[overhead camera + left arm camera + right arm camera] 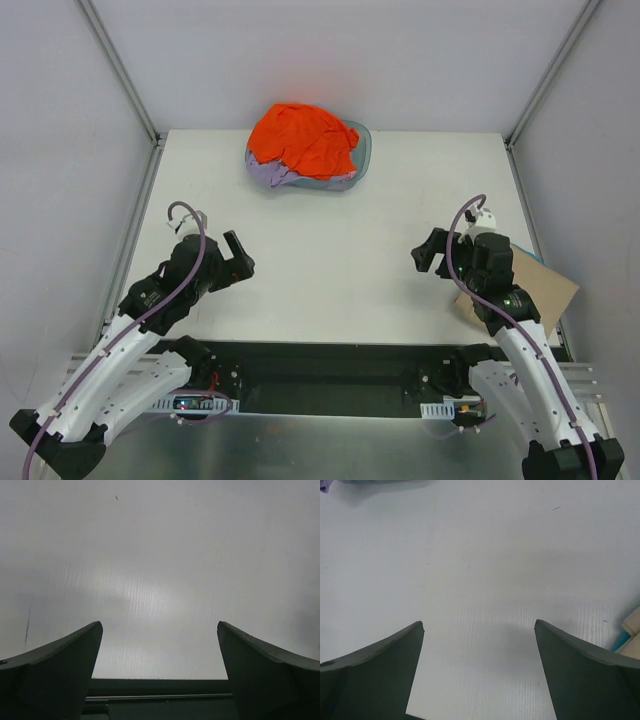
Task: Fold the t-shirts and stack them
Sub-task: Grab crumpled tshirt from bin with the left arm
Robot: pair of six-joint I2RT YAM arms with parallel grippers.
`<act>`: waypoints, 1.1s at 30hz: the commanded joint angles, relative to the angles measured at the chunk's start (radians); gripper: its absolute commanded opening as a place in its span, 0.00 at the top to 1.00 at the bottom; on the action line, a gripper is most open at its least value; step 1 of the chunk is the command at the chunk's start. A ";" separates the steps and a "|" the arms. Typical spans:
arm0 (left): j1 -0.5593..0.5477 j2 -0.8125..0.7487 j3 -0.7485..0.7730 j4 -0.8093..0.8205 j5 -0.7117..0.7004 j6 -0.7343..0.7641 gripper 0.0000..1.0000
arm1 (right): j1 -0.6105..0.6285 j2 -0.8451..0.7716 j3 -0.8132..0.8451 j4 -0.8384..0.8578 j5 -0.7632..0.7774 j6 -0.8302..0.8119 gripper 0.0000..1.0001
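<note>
Nothing is folded yet. The orange-red t-shirt [305,138] lies crumpled on the lavender t-shirt [268,172] in the teal tub [364,150] at the table's [330,270] far edge. The left end effector [238,258] and right end effector [428,255] hang open and empty, well apart from it. Next, I'd say, comes a reach for the orange cloth.

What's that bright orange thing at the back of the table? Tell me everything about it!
It's a bright orange-red t-shirt, soft cloth, crumpled into a wrinkly heap, not folded. It lies on a lavender shirt in a see-through teal tub at the far middle of the table. Nothing else touches it.
</note>
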 commanded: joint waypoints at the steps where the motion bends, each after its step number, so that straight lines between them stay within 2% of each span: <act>1: 0.009 -0.004 -0.006 -0.008 -0.029 -0.021 0.01 | 0.006 -0.068 -0.008 0.009 0.012 -0.002 0.03; 7: 0.009 0.016 -0.015 0.009 -0.075 -0.060 0.01 | 0.004 -0.145 -0.019 -0.023 0.026 0.024 0.04; 13: 0.009 0.050 -0.031 0.127 -0.037 -0.011 0.01 | 0.006 -0.174 -0.020 -0.052 0.048 0.024 0.03; 16: 0.009 0.113 0.003 0.210 -0.099 0.017 0.01 | 0.006 -0.168 -0.025 -0.043 0.037 0.021 0.03; 20: 0.026 0.267 0.153 0.326 -0.150 0.118 0.01 | 0.004 -0.171 -0.040 -0.017 0.022 0.018 0.03; 21: 0.036 0.353 0.193 0.331 -0.141 0.144 0.01 | 0.006 -0.168 -0.037 -0.019 0.022 0.017 0.03; 24: 0.137 0.542 0.368 0.336 0.003 0.186 0.01 | 0.006 -0.156 -0.026 -0.037 0.020 0.011 0.03; 25: 0.171 0.590 0.408 0.339 0.125 0.186 0.01 | 0.006 -0.156 -0.026 -0.039 0.017 0.008 0.03; 27: 0.259 0.739 0.535 0.342 0.225 0.198 0.01 | 0.004 -0.154 -0.026 -0.039 0.015 0.003 0.03; 33: 0.305 1.105 0.889 0.336 0.359 0.284 0.08 | 0.006 -0.134 -0.022 -0.042 0.012 -0.008 0.03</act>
